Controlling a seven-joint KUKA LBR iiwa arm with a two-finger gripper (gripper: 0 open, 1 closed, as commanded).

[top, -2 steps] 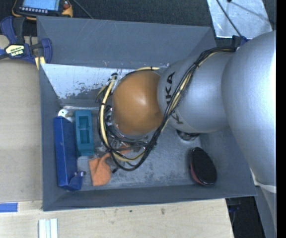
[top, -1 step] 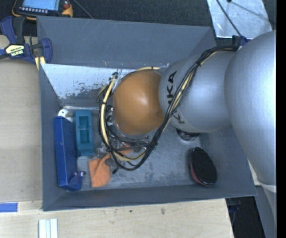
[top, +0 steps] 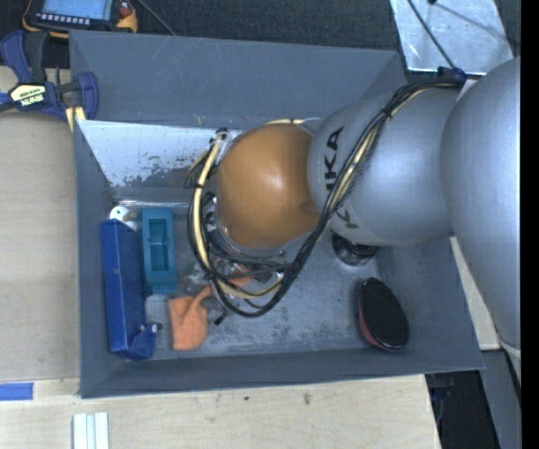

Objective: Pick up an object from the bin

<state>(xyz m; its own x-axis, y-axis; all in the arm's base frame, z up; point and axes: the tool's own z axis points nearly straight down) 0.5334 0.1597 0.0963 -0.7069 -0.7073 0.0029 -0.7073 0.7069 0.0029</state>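
End effector (top: 225, 283) low in grey metal bin (top: 279, 82), beside teal rectangular block (top: 157, 246), near crumpled orange cloth (top: 187, 321); its opening cannot be told

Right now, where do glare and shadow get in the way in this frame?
Camera view: the bin's back wall glares pale at the left; a soft sheen lies on the orange wrist cover and the silver arm; shadow under the arm darkens the floor around the orange crumpled thing; the black oval thing reads dark but distinct.
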